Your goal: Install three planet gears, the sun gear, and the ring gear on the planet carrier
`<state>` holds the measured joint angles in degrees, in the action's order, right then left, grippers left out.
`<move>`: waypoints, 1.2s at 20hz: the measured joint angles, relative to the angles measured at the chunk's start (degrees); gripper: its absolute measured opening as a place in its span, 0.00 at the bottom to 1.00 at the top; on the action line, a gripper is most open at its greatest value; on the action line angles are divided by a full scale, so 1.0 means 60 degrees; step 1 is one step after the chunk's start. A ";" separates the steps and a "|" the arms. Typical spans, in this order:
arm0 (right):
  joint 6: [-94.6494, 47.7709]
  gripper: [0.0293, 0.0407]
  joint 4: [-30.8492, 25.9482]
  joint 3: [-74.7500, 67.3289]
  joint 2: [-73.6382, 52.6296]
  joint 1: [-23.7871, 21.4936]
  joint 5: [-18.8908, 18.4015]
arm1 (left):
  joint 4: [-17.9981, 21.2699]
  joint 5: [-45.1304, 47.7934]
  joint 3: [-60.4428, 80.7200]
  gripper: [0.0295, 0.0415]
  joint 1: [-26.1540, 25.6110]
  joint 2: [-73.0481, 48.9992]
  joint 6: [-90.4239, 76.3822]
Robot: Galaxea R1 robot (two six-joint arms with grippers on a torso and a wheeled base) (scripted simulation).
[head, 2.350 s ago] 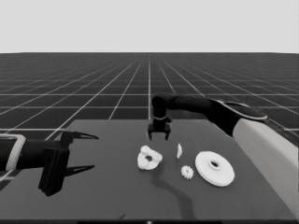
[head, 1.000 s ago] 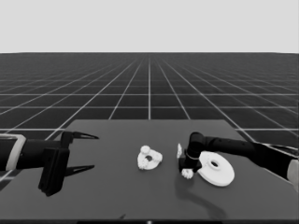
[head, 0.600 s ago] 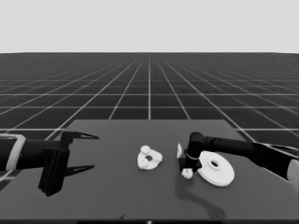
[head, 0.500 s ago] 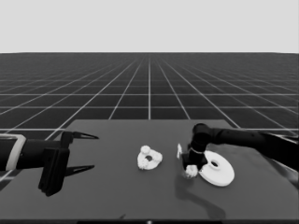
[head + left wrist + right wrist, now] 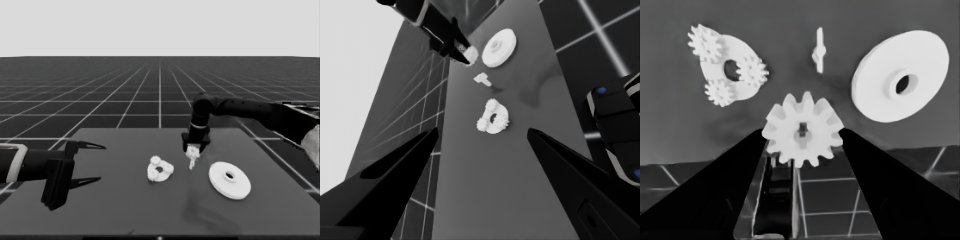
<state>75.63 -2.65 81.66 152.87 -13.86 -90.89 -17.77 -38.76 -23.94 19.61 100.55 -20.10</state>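
Right gripper (image 5: 801, 150) is gripping a gear (image 5: 802, 129), hanging above the table (image 5: 120, 210).
The smaller round part (image 5: 735, 67) is carrying three gears; the parked left gripper (image 5: 92, 162) is spread wide.

There's the dark table (image 5: 115, 210) stretching out, and on it a thin white piece (image 5: 819, 50), standing upright on the surface in the stretch between the two white discs, touching neither. Past the table's edge, dark machinery (image 5: 615, 125) with small blue lights shows.
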 joint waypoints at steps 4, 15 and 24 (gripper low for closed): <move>-0.1416 0.14 0.0058 0.5041 0.4358 0.0062 -0.0040 | 0.0000 0.0000 0.0000 0.75 0.0000 0.0000 0.0000; -0.2679 0.14 0.2434 0.7550 0.5356 0.2811 0.1288 | 0.0000 0.0000 0.0000 0.75 0.0000 0.0000 0.0000; -0.2403 0.14 0.2500 0.7719 0.5356 0.2939 0.1366 | 0.0000 0.0000 0.0000 0.75 0.0000 0.0000 0.0000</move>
<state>61.21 12.36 127.97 185.00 3.77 -82.70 -17.77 -38.76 -23.94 19.61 100.55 -20.10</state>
